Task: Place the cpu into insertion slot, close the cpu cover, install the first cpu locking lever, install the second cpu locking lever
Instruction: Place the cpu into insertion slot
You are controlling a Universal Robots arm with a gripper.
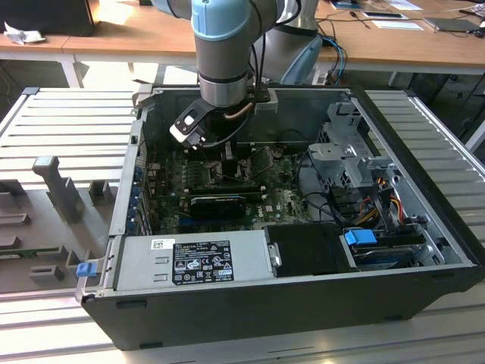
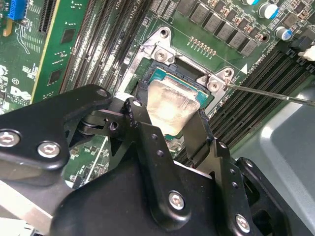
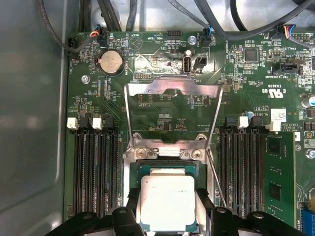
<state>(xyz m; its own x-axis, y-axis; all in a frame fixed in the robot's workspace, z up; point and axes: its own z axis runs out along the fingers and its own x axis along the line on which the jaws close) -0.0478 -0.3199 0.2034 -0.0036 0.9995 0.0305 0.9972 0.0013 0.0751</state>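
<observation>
Gripping the chip point(image 3: 167, 201) at the socket point(image 2: 174, 63), cover frame point(image 3: 147, 88) open.

Exterior view: reaches with the arm point(image 1: 222, 61) down into the open computer case point(image 1: 265, 311), over the green board. Second wrist view: clamps the gripper point(image 2: 168, 115) on opposite edges of the chip, low in the socket; cannot tell whether seated. First wrist view: same grip, with the cover frame swung back beyond the socket, memory slots point(image 3: 96, 167) on either side.

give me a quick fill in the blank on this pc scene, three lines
1. The gripper is shut on the ___.
2. The cover is swung ___, not lying over the slot.
3. The board around the slot is ___ in colour.

Missing words: cpu; open; green
</observation>
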